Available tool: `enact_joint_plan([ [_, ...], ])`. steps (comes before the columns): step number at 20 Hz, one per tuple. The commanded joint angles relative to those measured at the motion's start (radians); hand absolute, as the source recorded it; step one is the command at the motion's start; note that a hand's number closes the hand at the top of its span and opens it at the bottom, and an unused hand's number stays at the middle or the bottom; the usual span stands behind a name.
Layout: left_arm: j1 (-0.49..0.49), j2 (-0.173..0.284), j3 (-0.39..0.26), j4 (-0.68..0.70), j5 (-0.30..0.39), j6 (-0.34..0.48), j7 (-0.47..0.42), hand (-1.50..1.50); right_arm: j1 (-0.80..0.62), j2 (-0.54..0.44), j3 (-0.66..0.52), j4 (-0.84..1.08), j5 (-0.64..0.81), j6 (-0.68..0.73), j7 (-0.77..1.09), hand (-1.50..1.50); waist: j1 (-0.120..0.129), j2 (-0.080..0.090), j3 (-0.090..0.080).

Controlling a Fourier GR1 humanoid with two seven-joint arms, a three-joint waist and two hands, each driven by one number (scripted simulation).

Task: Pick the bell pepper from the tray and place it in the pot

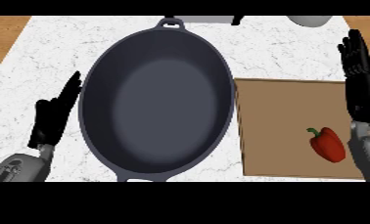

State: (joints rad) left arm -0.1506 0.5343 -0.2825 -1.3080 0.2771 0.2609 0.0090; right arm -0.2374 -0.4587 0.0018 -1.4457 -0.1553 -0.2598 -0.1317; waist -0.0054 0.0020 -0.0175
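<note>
Head view: red bell pepper (327, 144) untouched on brown tray (274, 120), lower right; right robot hand (356, 66) open, holding nothing; dark oval pot (157, 98) waiting centre.

A white marble counter (285, 52) with fine grey veining filled almost the whole head view. At the upper left corner a strip of warm brown wooden surface (11, 30) showed beyond the counter's slanted edge, and a smaller patch of the same wood (358, 21) appeared at the upper right. Along the far edge, a pale grey rounded object (311, 20) was cut off by the frame, too little of it visible to name. Beside it, near the middle, a grey and black item (209, 19) was likewise cropped. The light was even and soft, casting only faint shadows on the stone.
</note>
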Motion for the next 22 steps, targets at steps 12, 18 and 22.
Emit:
enact_joint_plan([
  [12,0.131,0.05,0.09,-0.069,-0.02,0.072,-0.011,0.0,0.435,-0.312,-0.207,0.099,0.149,0.089,-0.46,-1.5,-0.021,-0.009,0.02],
  [18,0.202,0.067,0.122,-0.191,-0.039,0.043,0.035,0.0,0.601,-0.354,-0.278,-0.046,0.11,0.247,-0.415,-1.5,-0.004,-0.006,0.017],
  [22,0.223,0.019,0.087,-0.206,-0.07,0.064,0.024,0.0,0.566,-0.441,-0.235,-0.13,0.163,0.309,-0.224,-1.5,0.007,-0.004,0.016],
])
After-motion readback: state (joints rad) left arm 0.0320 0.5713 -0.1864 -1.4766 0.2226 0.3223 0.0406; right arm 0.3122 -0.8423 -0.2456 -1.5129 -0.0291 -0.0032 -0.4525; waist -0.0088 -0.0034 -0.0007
